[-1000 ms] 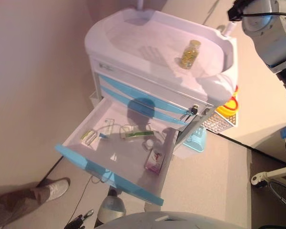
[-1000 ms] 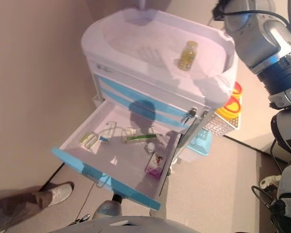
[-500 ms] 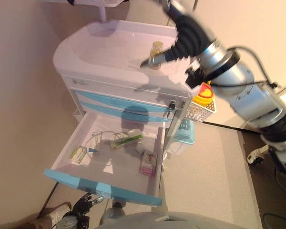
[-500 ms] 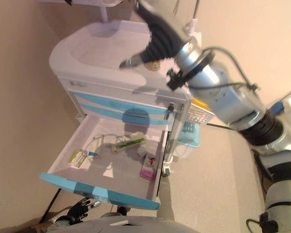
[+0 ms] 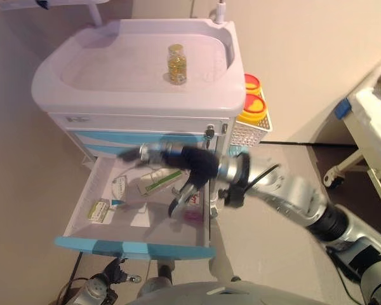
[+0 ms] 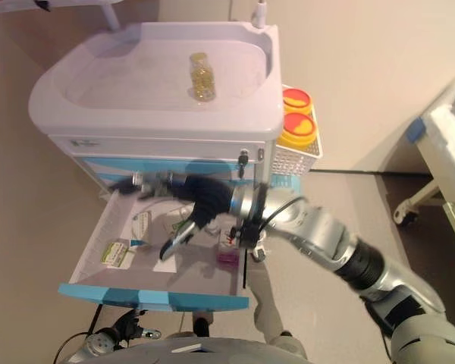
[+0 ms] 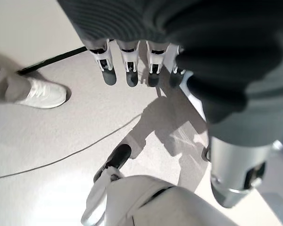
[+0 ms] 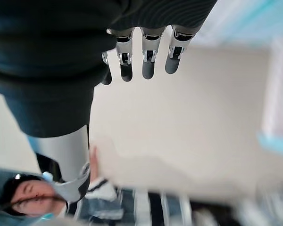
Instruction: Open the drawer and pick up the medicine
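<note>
The white cart point(image 5: 140, 107) has its lower drawer point(image 5: 133, 246), with a blue front, pulled out. Inside lie a green-and-white box point(image 5: 160, 182), a small green-labelled box point(image 5: 98, 210), a flat packet point(image 5: 119, 186) and a pink box point(image 6: 228, 255). A yellow medicine bottle point(image 5: 176, 63) stands upright on the cart top. My right hand point(image 5: 195, 168) hovers over the drawer's right half, open, fingers reaching left over the back of the drawer, holding nothing. My left hand point(image 7: 131, 70) hangs low over the floor near the drawer front, open and empty.
A basket with two yellow-lidded containers point(image 5: 253, 107) hangs on the cart's right side. A bed frame point(image 5: 368, 121) stands at the far right. A person's white shoe point(image 7: 40, 94) is on the floor by my left hand, and a person point(image 8: 19, 202) shows in the right wrist view.
The camera has shifted, so the whole cart sits differently. My right hand has come down from above the cart top, near the bottle, to over the open drawer.
</note>
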### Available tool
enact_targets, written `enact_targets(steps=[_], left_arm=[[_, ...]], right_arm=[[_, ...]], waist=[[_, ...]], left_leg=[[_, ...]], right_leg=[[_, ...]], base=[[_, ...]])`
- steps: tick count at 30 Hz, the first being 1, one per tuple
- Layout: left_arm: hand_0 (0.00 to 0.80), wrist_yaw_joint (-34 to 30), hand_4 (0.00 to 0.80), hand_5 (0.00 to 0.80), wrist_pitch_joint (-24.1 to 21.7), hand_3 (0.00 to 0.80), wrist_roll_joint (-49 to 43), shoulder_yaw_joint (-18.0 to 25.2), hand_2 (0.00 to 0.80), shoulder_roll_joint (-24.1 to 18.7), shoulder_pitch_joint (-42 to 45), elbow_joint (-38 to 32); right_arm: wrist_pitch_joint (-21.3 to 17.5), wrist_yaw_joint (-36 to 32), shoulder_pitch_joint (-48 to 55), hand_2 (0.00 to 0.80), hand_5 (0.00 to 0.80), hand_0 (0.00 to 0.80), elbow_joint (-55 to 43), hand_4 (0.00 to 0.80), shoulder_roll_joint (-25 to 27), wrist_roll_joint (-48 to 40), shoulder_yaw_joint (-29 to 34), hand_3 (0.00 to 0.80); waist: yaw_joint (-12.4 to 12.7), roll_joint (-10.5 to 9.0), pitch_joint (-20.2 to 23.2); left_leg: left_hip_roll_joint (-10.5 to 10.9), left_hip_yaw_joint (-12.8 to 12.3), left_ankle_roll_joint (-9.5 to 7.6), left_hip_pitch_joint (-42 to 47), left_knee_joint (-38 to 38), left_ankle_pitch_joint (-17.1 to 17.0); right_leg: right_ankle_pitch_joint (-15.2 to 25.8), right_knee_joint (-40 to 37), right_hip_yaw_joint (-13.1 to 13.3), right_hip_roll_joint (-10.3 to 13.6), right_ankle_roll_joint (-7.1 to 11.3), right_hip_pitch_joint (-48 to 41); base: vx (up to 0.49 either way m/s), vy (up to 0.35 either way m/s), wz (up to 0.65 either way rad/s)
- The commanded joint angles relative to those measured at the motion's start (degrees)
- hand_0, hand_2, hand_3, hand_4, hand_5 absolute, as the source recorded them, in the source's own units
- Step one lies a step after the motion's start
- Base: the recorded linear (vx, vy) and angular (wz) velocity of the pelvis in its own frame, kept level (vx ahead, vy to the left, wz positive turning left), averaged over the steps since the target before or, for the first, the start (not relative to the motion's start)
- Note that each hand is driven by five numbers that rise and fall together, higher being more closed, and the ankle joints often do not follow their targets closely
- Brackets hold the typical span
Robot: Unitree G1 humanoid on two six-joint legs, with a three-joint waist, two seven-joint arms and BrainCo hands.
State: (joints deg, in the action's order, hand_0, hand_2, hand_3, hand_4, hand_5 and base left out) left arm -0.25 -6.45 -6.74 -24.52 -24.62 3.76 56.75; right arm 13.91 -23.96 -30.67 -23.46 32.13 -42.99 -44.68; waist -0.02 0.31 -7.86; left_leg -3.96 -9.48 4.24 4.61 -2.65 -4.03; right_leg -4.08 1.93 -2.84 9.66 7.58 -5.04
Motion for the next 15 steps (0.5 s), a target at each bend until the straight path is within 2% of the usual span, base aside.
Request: enact_targets(steps=[1, 3, 8, 15], left_arm=[[0.000, 3.61, 0.000, 0.000, -3.53, 0.000, 1.46, -2.26, 0.000, -1.07, -8.89, 0.99], [0.000, 5.73, 0.000, 0.000, -4.31, 0.000, 2.28, -3.14, 0.000, -0.67, -11.14, 1.21], [0.000, 9.02, 0.000, 0.000, -6.07, 0.000, 5.22, -4.02, 0.000, -1.13, -15.99, 0.55], [0.000, 9.13, 0.000, 0.000, -8.46, 0.000, 10.20, -4.62, 0.000, -5.76, -23.08, 2.02]], right_arm=[[1.12, -4.87, -0.48, 0.000, 0.000, 0.000, -1.21, 0.000, -1.16, -2.87, -1.81, 0.000], [3.85, -3.84, 2.39, 0.000, 0.000, 0.000, 1.29, 0.000, -1.72, -4.99, -2.55, 0.000], [2.78, -7.86, 8.87, 0.000, 0.000, 0.000, 4.46, 0.000, -0.42, -3.23, -1.52, 0.000], [1.20, -14.40, 15.45, 0.000, 0.000, 0.000, 3.26, 0.000, 5.26, -6.69, 2.64, 0.000]], waist=[[-0.23, -0.65, -2.91], [-1.26, -0.26, -4.01], [-3.91, 0.03, -7.33], [-8.39, -0.64, -13.00]], left_leg=[[0.78, 0.92, -2.33, -2.29, 10.82, 9.16], [0.72, 0.38, -2.19, -3.02, 11.80, 9.24], [0.53, -1.05, -2.15, -5.62, 13.45, 9.41], [0.27, -3.68, -1.94, -10.05, 17.37, 9.55]], right_leg=[[5.16, 3.84, -0.31, 4.03, 1.23, 6.63], [5.32, 4.35, 0.57, 4.11, 1.14, 7.64], [5.77, 5.18, 3.06, 3.92, 1.26, 10.96], [7.14, 6.88, 5.88, 3.90, 1.52, 16.13]], base=[[-0.006, 0.052, -0.19], [-0.027, 0.073, -0.25], [-0.104, 0.051, -0.22], [-0.095, 0.057, -0.25]])
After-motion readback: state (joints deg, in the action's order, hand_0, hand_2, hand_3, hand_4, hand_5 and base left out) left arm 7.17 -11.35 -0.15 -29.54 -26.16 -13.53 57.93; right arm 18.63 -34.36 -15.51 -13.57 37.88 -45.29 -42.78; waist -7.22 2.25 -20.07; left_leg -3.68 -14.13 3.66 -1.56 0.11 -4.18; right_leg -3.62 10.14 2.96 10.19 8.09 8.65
